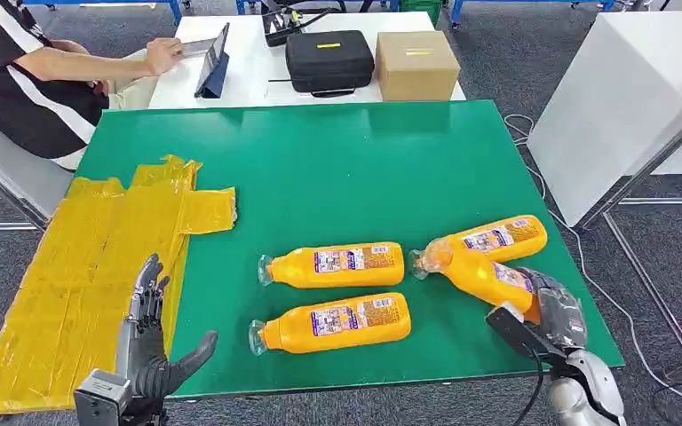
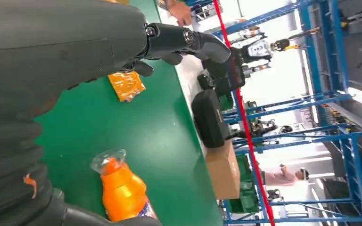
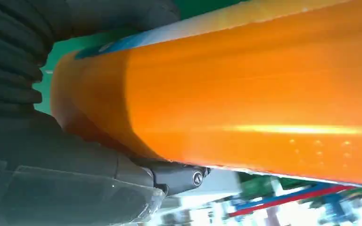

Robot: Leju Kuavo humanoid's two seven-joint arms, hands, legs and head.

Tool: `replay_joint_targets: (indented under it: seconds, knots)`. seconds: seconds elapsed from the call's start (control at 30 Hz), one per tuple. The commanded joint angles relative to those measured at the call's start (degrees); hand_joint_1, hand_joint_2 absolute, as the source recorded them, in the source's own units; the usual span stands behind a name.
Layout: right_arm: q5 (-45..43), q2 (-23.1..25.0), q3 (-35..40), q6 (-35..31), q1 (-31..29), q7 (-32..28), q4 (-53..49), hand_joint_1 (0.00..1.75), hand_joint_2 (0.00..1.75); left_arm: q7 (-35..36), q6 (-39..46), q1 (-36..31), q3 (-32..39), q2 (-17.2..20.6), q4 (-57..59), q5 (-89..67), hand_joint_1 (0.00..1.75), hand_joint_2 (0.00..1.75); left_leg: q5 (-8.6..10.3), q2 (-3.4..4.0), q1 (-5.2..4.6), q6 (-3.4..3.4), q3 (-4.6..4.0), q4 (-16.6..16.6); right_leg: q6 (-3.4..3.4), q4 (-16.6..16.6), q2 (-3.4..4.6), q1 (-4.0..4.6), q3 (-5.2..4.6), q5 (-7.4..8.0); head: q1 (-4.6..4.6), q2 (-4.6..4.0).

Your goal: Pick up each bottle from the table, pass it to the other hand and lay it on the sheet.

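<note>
Three orange bottles with clear-wrapped caps lie on the green table (image 1: 337, 169). Two lie side by side in the middle, one (image 1: 333, 264) behind the other (image 1: 333, 322). A third (image 1: 497, 238) lies at the right. My right hand (image 1: 552, 311) grips a fourth bottle (image 1: 484, 275) by its base end near the table's right front corner; its orange body (image 3: 245, 103) is close up in the right wrist view. My left hand (image 1: 146, 342) is open, fingers spread, over the front edge of the yellow sheet (image 1: 80, 266). The left wrist view shows a bottle's capped end (image 2: 122, 188).
Behind the green table stands a white table with a black case (image 1: 329, 60), a cardboard box (image 1: 416, 64) and a tablet (image 1: 215, 58). A person (image 1: 27, 80) sits at the back left. A white table (image 1: 622, 98) stands to the right.
</note>
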Motion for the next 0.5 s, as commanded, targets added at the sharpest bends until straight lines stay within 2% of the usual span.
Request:
replay_joint_targets:
  seconds: [0.03, 0.07, 0.13, 0.23, 0.43, 0.5]
  knots:
    - [-11.34, 8.83, -5.26, 2.19, 1.83, -5.65, -2.29, 1.75, 1.75, -0.08, 1.32, -3.22, -1.68, 1.81, 8.13, 0.6, 0.0, 1.75, 0.0, -0.05, 0.05, -0.21, 0.13, -0.15, -0.07, -0.17, -0.08, 0.04, 0.17, 0.0, 0.0, 0.02]
    - [-17.98, 9.97, -2.47, 8.68, 2.25, -12.95, -5.02, 1.75, 1.75, -0.42, 0.7, -3.74, -3.01, 2.66, 8.51, -0.26, 0.0, 1.75, 0.0, -0.01, 0.04, -0.16, 0.09, -0.11, -0.06, -0.12, -0.04, 0.04, 0.11, 0.0, 0.0, 0.0]
    - [-17.15, 12.34, 3.98, 7.97, 2.63, -12.0, -8.98, 1.75, 1.75, -0.22, 0.33, -4.71, -4.64, 2.95, 9.36, -1.15, 0.0, 1.75, 0.01, 0.08, 0.05, -0.15, 0.02, -0.08, -0.07, -0.07, 0.05, 0.05, 0.01, 0.02, 0.02, 0.0]
    - [-19.31, 12.16, 13.98, 4.88, 2.41, -11.71, -13.58, 1.75, 1.75, 3.2, -0.53, -6.73, -7.85, 3.88, 11.35, -4.94, 0.0, 1.75, 0.0, 0.25, 0.06, -0.2, -0.03, -0.07, -0.09, -0.01, 0.23, 0.06, -0.08, 0.05, 0.02, 0.02]
    - [-21.02, 10.8, 16.28, 3.94, 2.73, -11.54, -15.07, 1.75, 1.75, 4.03, -0.89, -7.03, -8.4, 4.16, 11.79, -5.75, 0.0, 1.75, 0.05, 0.03, 0.07, -0.24, -0.05, -0.08, -0.07, -0.03, -0.05, 0.05, -0.05, -0.01, 0.02, 0.02]
    - [-21.49, 10.87, 17.73, 3.79, 2.72, -13.46, -16.18, 1.75, 1.75, 4.95, -1.42, -7.18, -8.91, 4.41, 11.82, -6.58, 0.0, 1.75, 0.03, 0.08, 0.07, -0.2, 0.0, -0.1, -0.04, -0.04, 0.0, 0.03, 0.01, -0.02, 0.0, 0.0]
